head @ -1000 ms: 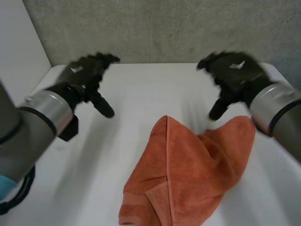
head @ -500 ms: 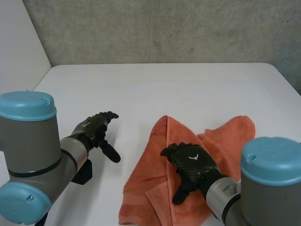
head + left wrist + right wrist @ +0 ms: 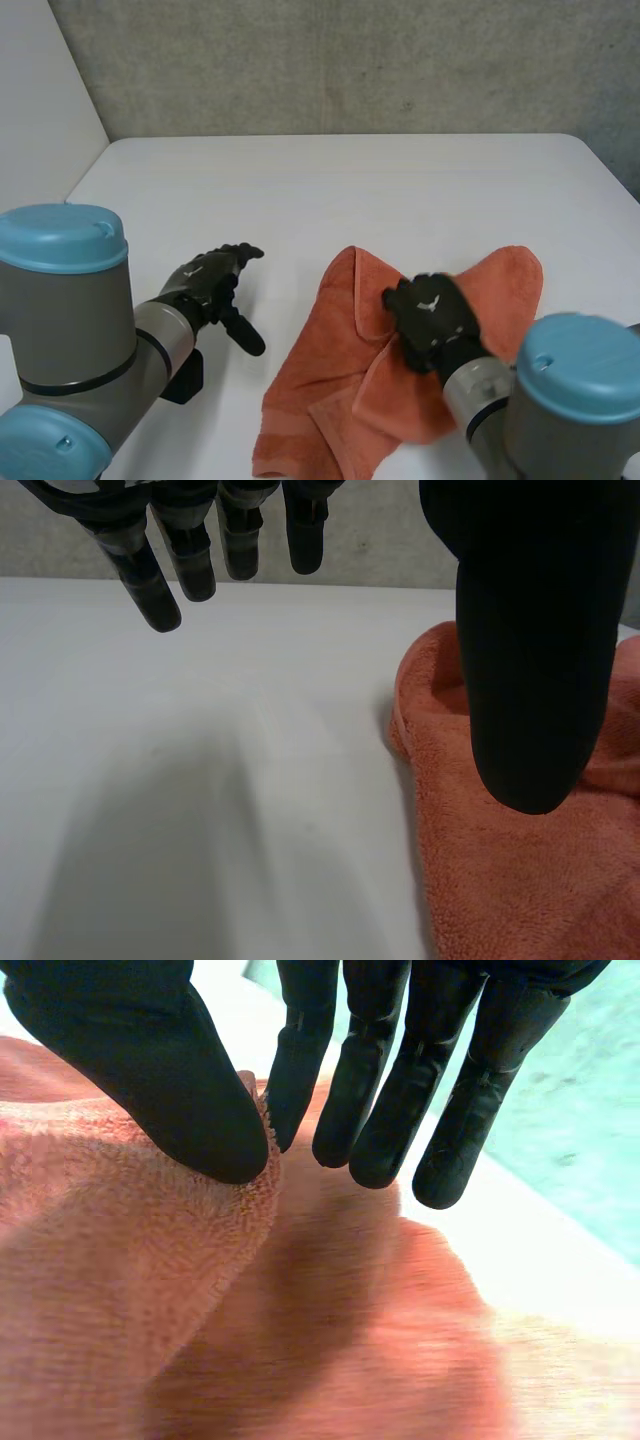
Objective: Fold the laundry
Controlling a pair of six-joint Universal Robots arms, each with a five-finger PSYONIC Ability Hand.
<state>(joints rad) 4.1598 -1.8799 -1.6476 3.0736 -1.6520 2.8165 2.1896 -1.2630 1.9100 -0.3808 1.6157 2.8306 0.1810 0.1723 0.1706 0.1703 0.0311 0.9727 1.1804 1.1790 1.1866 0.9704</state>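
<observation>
An orange towel is spread in a crumpled heap on a white table, on the half nearer the robot and a little to its right. Its long axis is set on a slant, from a near corner on the left towards a far corner on the right, and a hemmed edge is seen running along its left side. The right hand is placed on the middle of the towel. A raised fold of cloth is pinched between its thumb and fingers. The left hand is held over bare table just beside the towel's left edge, with its fingers straight, spread and grasping nothing.
</observation>
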